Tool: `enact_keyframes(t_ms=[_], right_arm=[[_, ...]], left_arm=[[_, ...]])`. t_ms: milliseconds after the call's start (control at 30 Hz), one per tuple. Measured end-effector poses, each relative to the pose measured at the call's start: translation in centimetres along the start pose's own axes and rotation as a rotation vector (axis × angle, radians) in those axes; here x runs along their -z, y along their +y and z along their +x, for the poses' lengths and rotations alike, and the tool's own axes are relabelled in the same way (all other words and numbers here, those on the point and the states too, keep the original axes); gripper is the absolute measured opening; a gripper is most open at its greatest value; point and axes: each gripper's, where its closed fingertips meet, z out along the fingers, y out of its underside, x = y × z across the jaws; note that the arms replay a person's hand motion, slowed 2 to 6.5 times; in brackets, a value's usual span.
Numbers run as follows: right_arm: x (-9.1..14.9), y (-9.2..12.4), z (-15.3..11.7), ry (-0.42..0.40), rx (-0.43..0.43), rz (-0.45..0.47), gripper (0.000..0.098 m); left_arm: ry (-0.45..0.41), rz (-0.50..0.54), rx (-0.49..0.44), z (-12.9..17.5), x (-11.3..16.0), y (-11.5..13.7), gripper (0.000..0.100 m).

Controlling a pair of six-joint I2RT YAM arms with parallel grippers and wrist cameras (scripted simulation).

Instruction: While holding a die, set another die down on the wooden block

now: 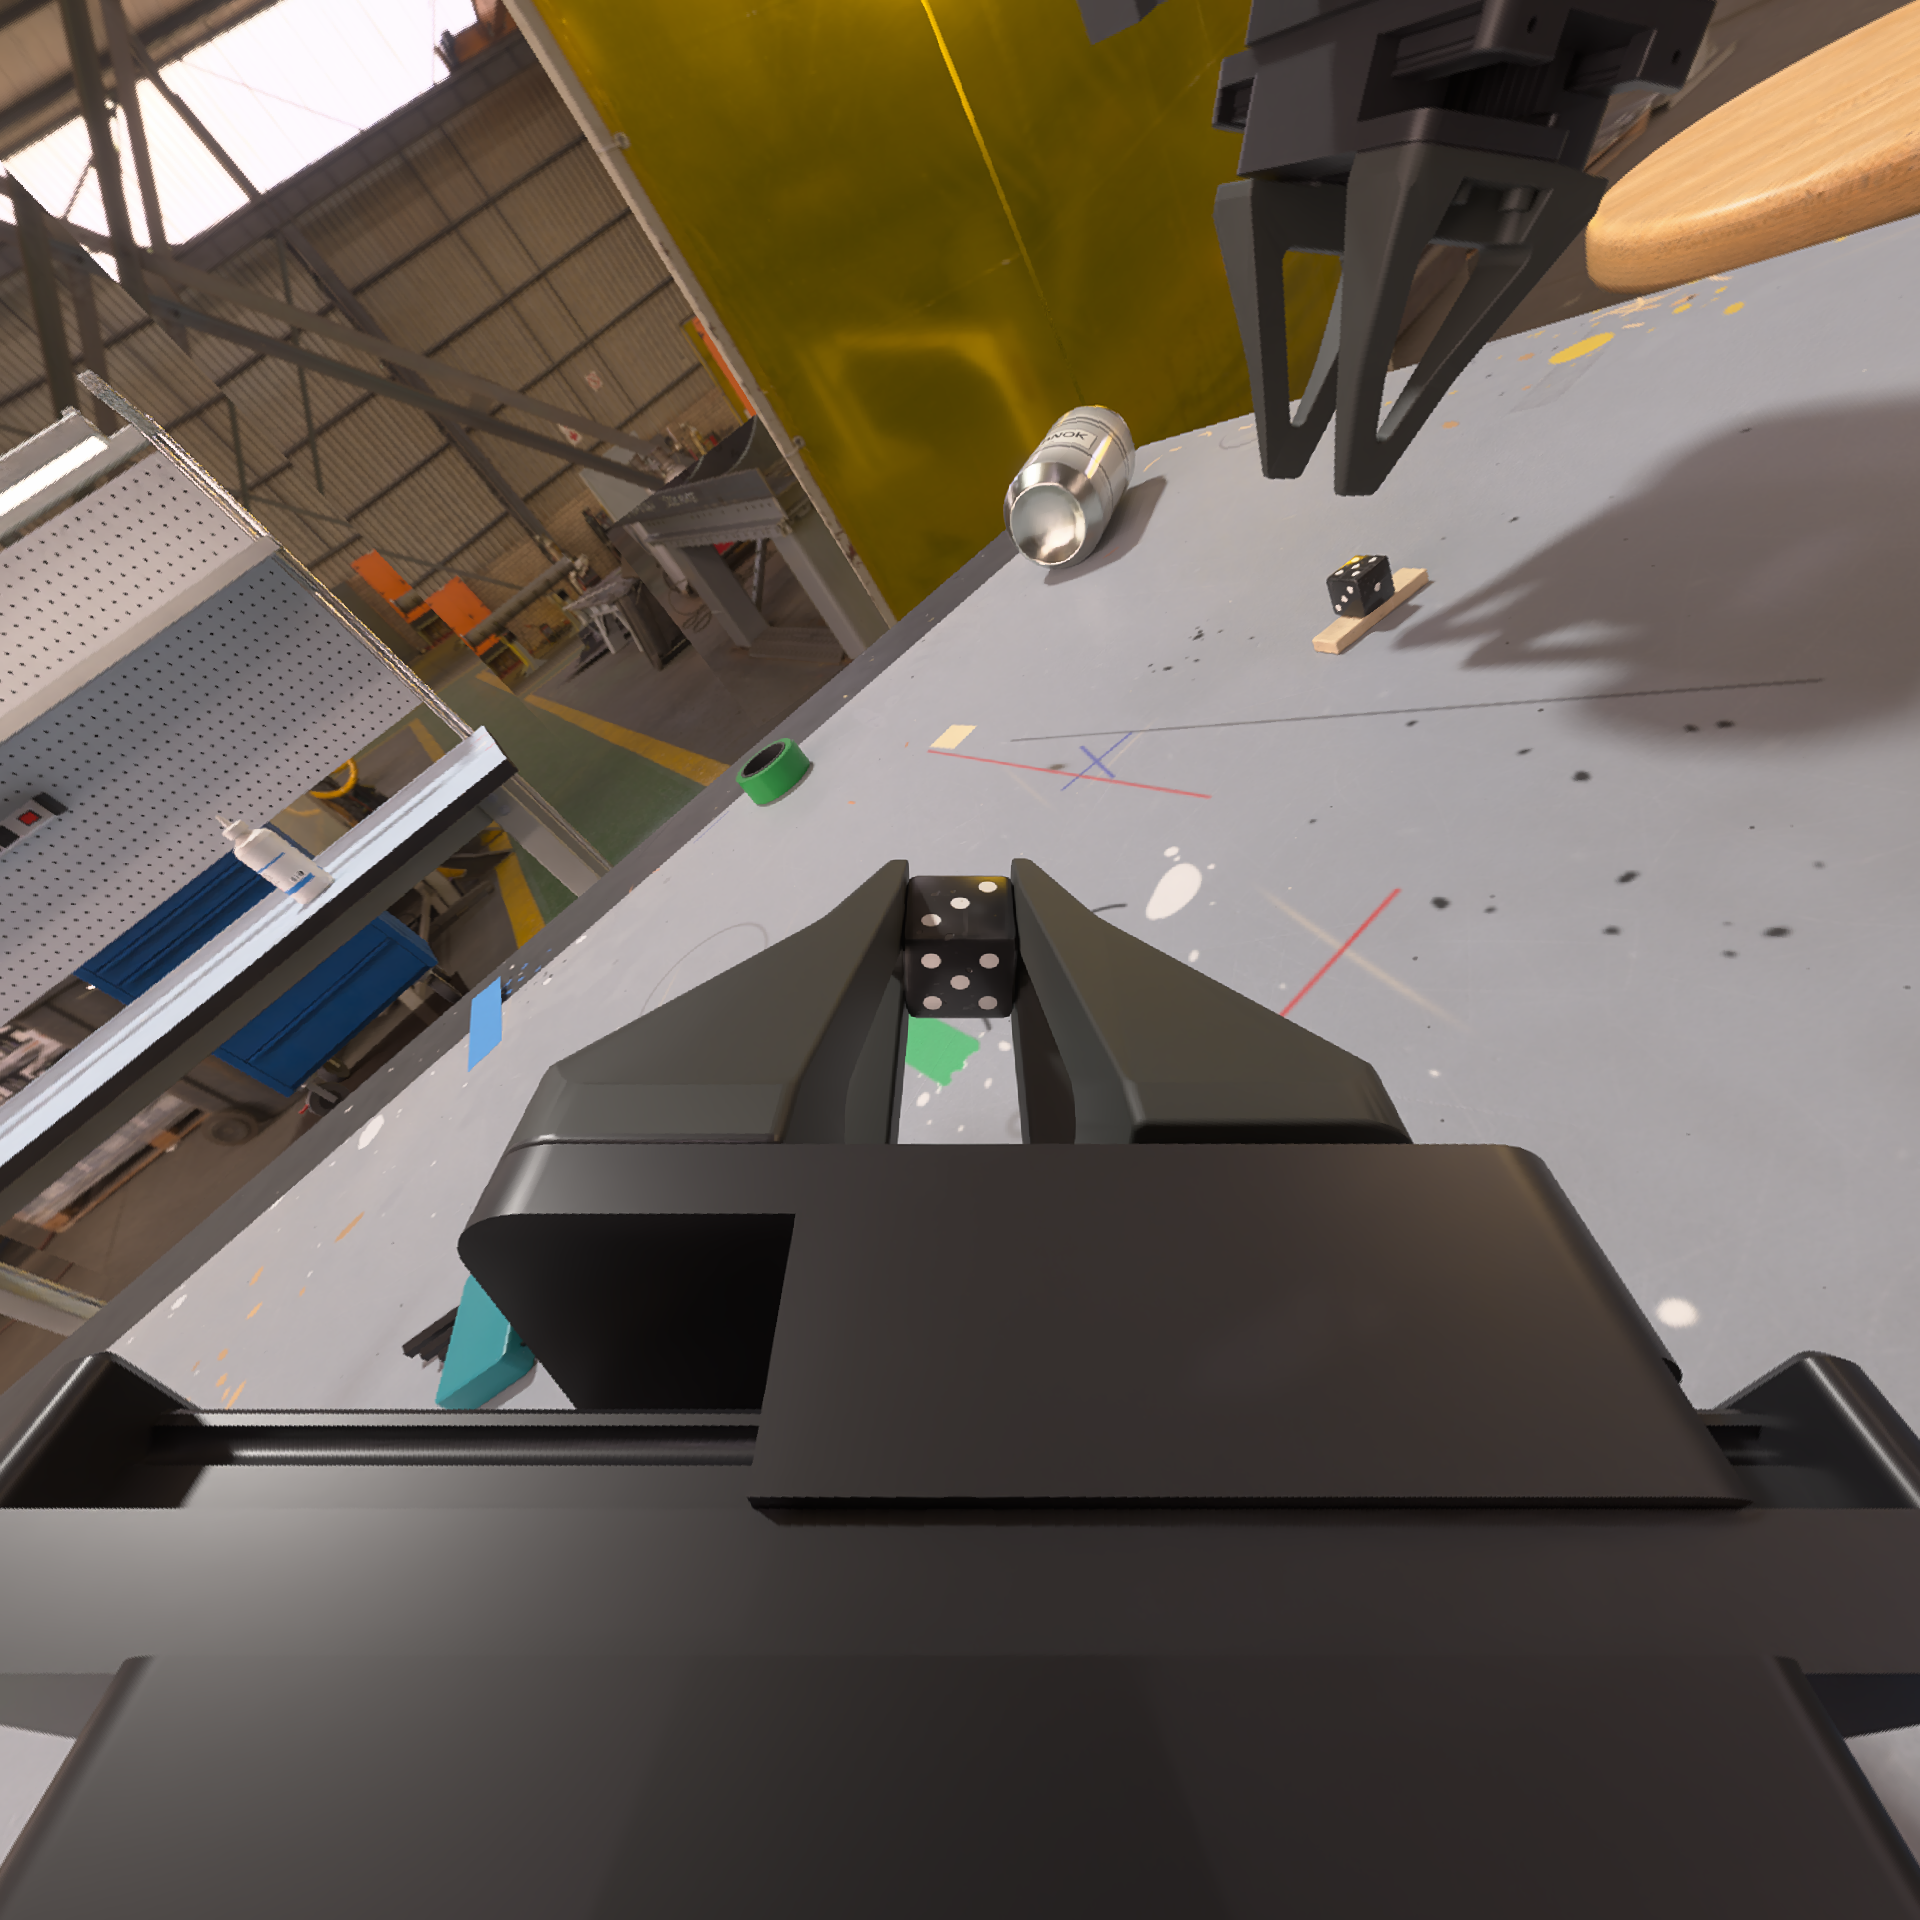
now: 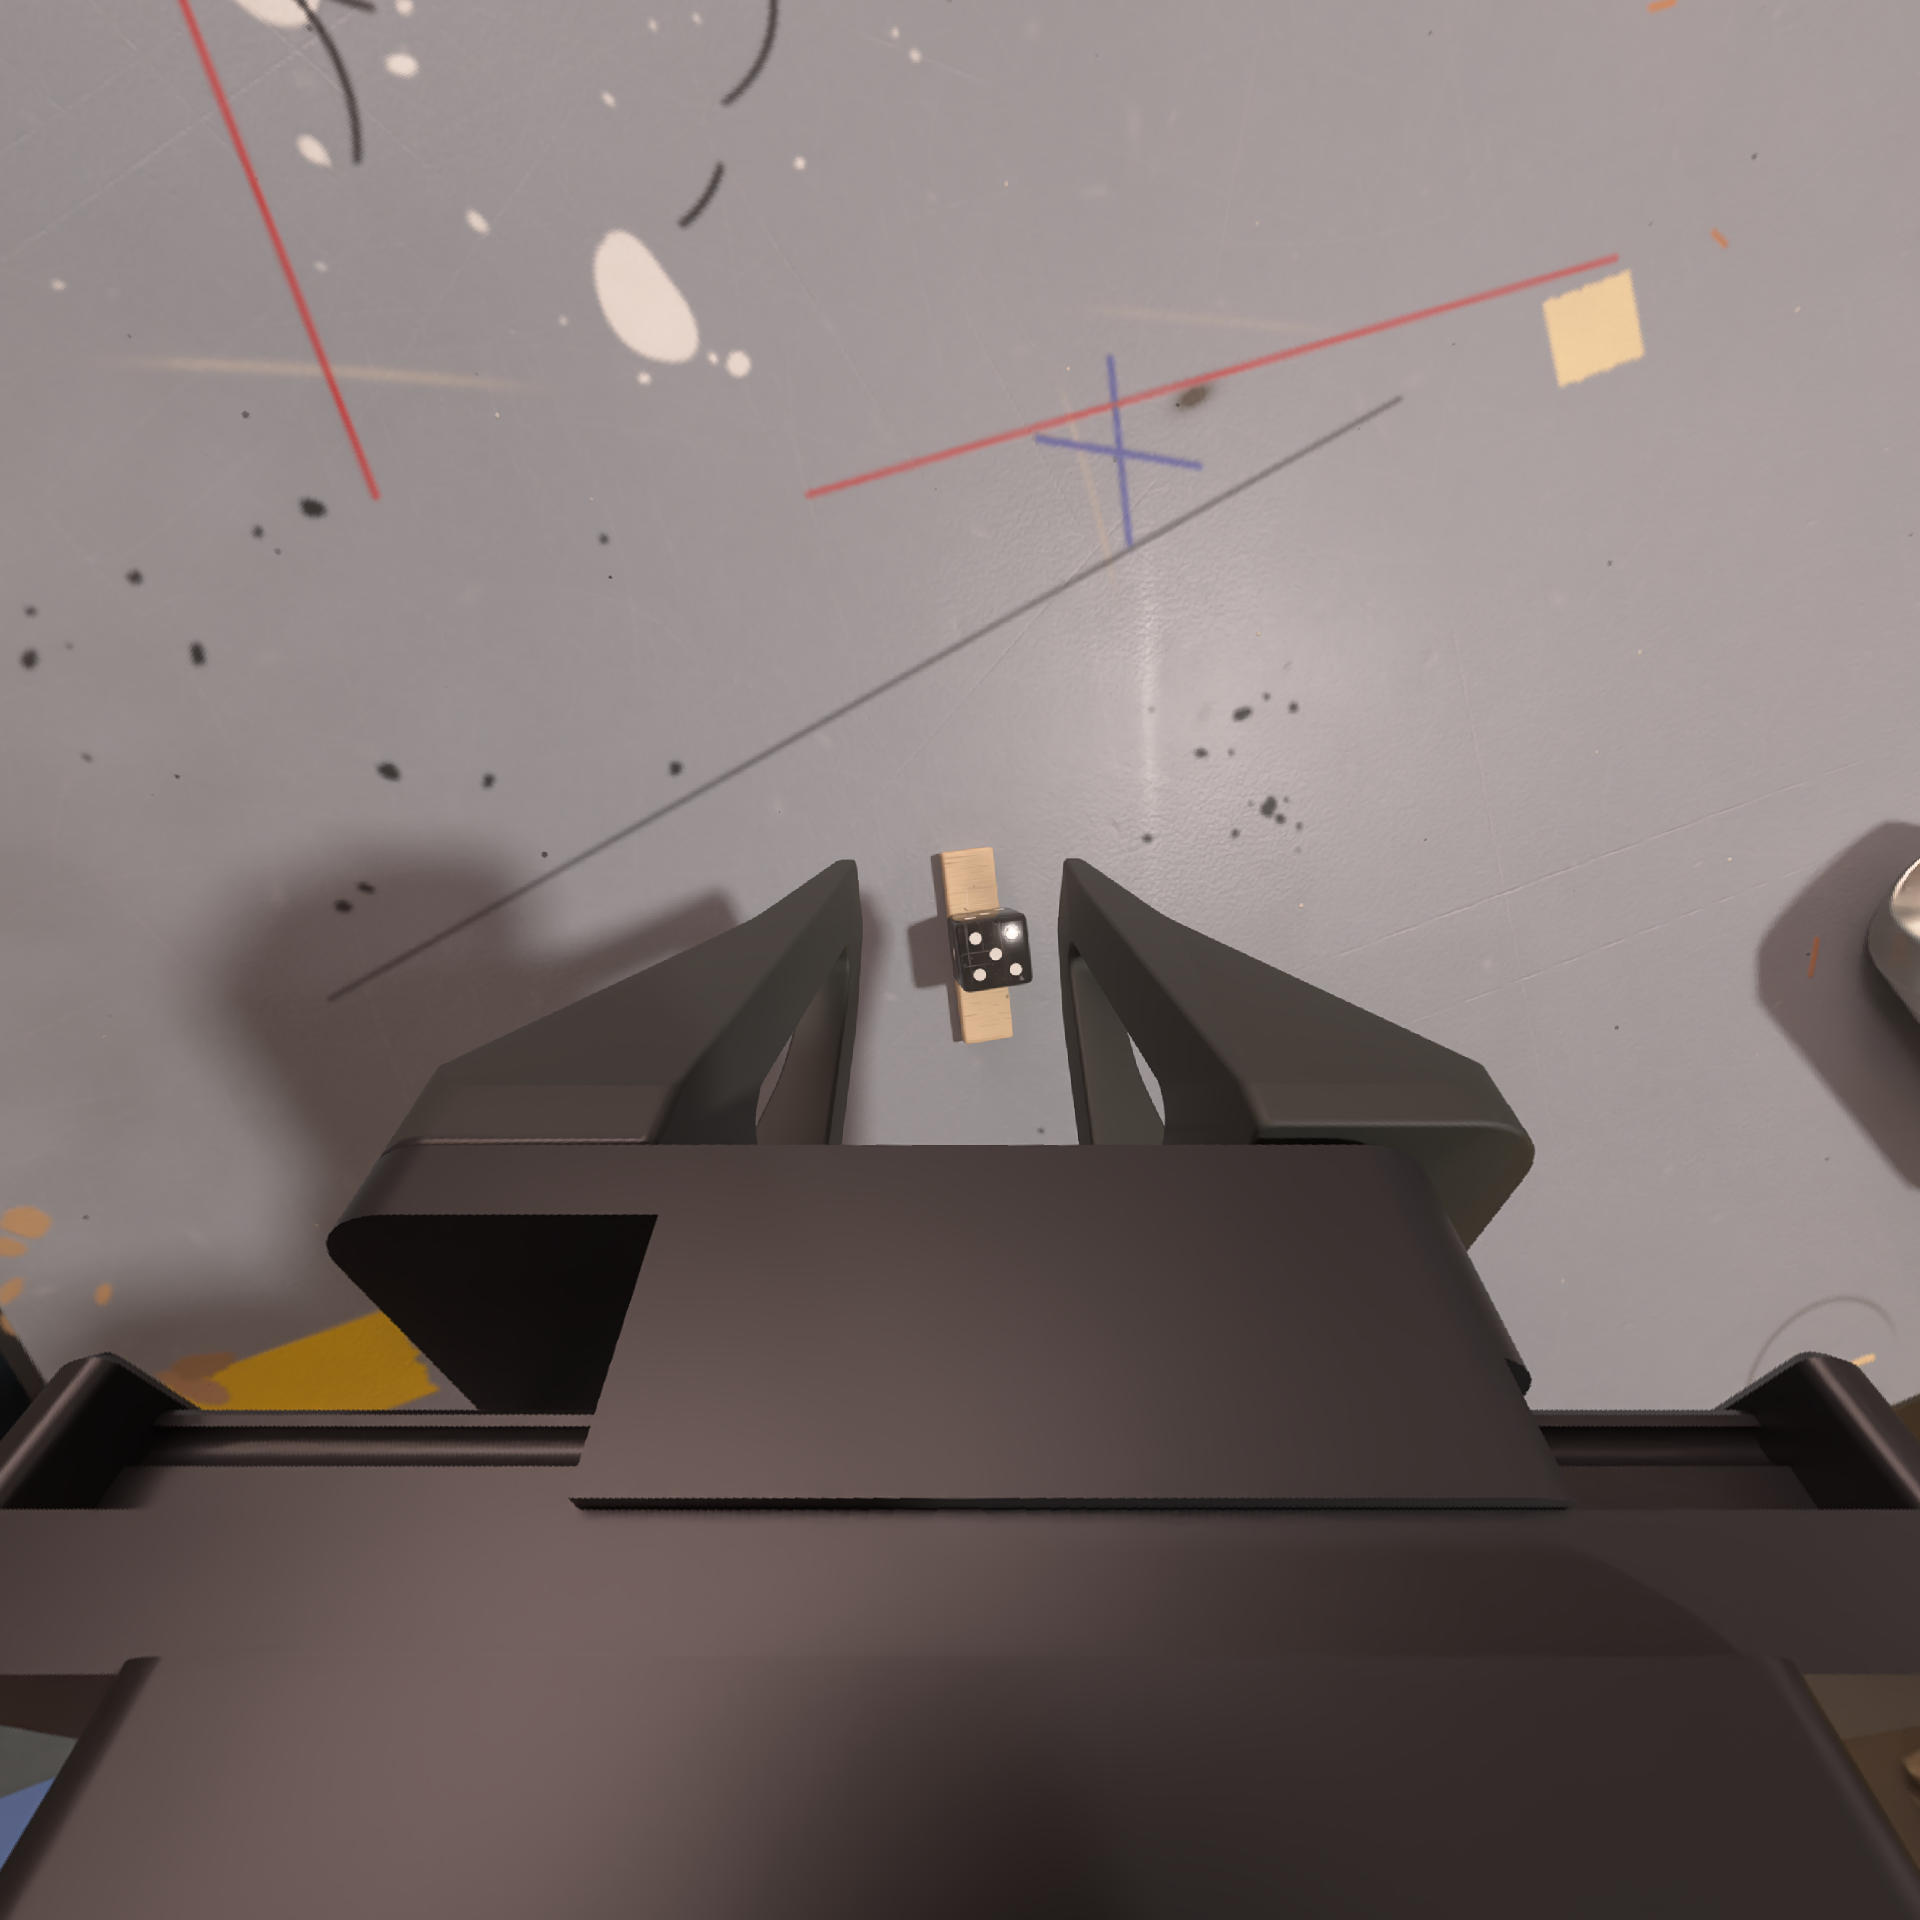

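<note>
My left gripper (image 1: 960,883) is shut on a black die with white pips (image 1: 958,948), held above the grey table. A second black die (image 1: 1359,584) rests on a small flat wooden block (image 1: 1351,631) lying on the table farther off. In the right wrist view the same die (image 2: 989,950) sits across the middle of the block (image 2: 966,881). My right gripper (image 2: 960,875) is open and empty, high above that die, looking straight down on it. The right gripper also shows in the left wrist view (image 1: 1320,478), hanging above the block.
A silver metal can (image 1: 1070,488) lies on its side near the table's far edge; its rim shows in the right wrist view (image 2: 1896,951). A green tape roll (image 1: 774,771) sits by the table edge. A round wooden board (image 1: 1766,177) lies at the upper right. A teal object (image 1: 480,1356) lies beside my left gripper.
</note>
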Motion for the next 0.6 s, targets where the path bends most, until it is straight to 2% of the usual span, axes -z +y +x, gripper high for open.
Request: enact_keyframes(t_ms=[267, 467, 600], right_arm=[[0.5, 0.3, 0.1, 0.003, -0.001, 0.099, 0.0323], [1.0, 0.4, -0.7, -0.089, -0.042, 0.164, 0.0322], [1.1, 0.9, -0.7, -0.112, -0.034, 0.193, 0.0327]], left_arm=[[-0.008, 0.0, -0.011, 0.0, 0.0, -0.2, 0.016], [-0.004, -0.007, -0.02, 0.2, -0.3, -0.1, 0.016], [0.003, -0.019, -0.036, 0.5, -0.5, 0.0, 0.016]])
